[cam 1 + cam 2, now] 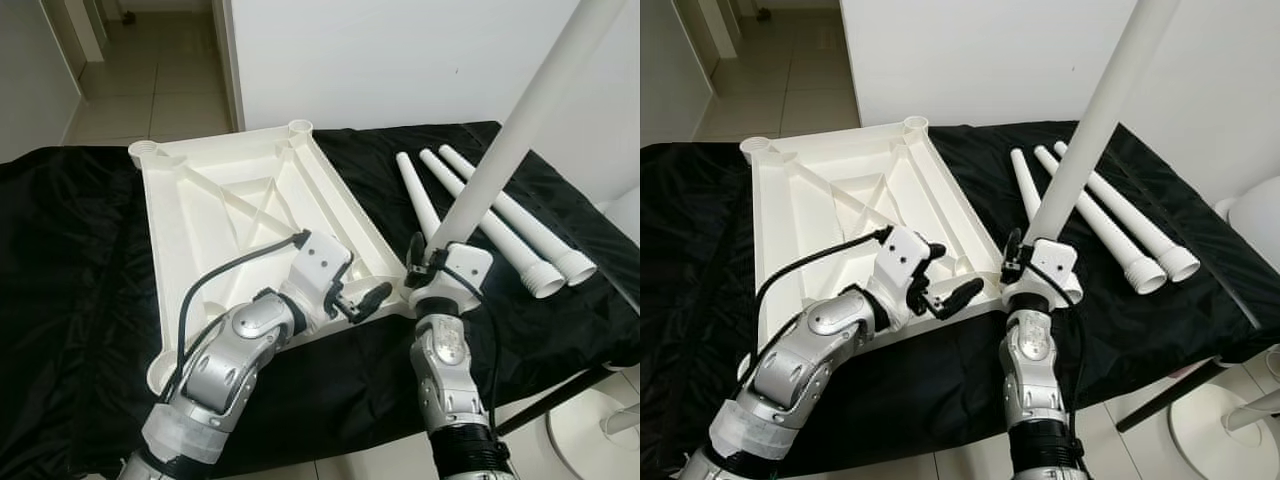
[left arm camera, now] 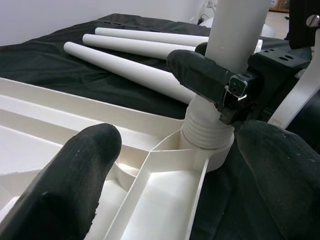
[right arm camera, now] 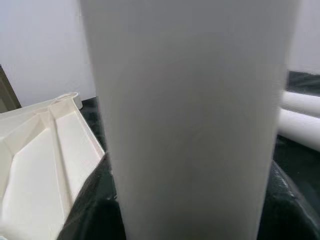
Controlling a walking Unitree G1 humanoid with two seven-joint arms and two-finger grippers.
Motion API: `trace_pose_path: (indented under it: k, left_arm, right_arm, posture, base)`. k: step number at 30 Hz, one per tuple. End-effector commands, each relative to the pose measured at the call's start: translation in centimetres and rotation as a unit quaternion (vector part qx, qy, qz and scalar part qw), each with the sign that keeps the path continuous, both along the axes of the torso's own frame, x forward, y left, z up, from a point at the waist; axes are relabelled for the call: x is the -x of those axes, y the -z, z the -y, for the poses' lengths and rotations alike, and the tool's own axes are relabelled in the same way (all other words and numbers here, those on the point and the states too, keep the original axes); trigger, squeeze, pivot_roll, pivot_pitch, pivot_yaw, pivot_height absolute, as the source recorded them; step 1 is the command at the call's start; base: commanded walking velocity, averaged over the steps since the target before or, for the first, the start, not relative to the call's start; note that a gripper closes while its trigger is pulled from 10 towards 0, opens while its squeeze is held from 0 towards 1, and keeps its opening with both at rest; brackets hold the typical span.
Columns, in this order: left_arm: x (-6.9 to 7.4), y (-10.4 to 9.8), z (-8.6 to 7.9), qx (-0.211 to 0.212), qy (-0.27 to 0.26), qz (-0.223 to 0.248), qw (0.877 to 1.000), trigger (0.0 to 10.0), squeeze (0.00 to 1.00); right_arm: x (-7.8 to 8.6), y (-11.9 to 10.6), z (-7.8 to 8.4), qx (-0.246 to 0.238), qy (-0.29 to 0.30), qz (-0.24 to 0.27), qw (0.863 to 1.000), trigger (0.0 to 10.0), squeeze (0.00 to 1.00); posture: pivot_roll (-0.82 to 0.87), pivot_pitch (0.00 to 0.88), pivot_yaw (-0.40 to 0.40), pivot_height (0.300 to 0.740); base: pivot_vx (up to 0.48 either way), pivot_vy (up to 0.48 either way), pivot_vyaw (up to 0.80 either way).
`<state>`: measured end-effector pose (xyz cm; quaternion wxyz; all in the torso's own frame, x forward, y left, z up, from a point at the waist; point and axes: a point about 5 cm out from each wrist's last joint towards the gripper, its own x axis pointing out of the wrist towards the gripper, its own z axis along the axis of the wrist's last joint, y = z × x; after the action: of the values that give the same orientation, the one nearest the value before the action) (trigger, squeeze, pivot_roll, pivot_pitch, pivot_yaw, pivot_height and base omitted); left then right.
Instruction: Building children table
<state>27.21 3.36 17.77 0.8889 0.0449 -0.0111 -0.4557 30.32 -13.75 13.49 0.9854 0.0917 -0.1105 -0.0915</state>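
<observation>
Three spare legs point(image 1: 480, 215) beside tabletop point(image 1: 215, 215)

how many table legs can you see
4. Three legs lie side by side on the black cloth. The fourth leg stands in the tabletop's corner socket, held by the right gripper.

My head cams cut off the top of the upright leg point(image 1: 520, 120), so no idea how long it is. My left wrist cam shows the corner socket point(image 2: 207, 150) on the tabletop point(image 1: 230, 200), but I can't tell how deep the thread sits. The near left corner of the tabletop hides behind my left arm point(image 1: 225, 365).
</observation>
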Motion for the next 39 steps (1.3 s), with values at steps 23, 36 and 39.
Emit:
trace_pose_path:
  k: [23, 36, 39]
  left_arm:
    - [-0.1, -0.4, 0.4, 0.001, 0.011, 0.011, 1.0, 10.0, 0.0]
    - [0.9, 0.5, 0.8, -0.023, 0.055, -0.005, 0.998, 10.0, 0.0]
    - [1.0, 0.9, 0.8, -0.035, 0.052, 0.002, 0.998, 10.0, 0.0]
  right_arm:
    - [-1.0, -0.6, 3.4, 0.089, -0.171, -0.018, 0.981, 10.0, 0.0]
    - [-1.2, -0.9, 5.5, 0.138, -0.279, -0.039, 0.95, 10.0, 0.0]
    - [-1.4, -1.0, 6.2, 0.156, -0.316, -0.047, 0.935, 10.0, 0.0]
  posture:
    - [-0.05, 0.011, 0.004, 0.74]
    - [-0.05, 0.012, 0.0, 0.74]
    - [-0.05, 0.011, 0.001, 0.74]
  base:
    - [0.0, 0.0, 0.0]
    - [0.0, 0.0, 0.0]
    - [0.0, 0.0, 0.0]
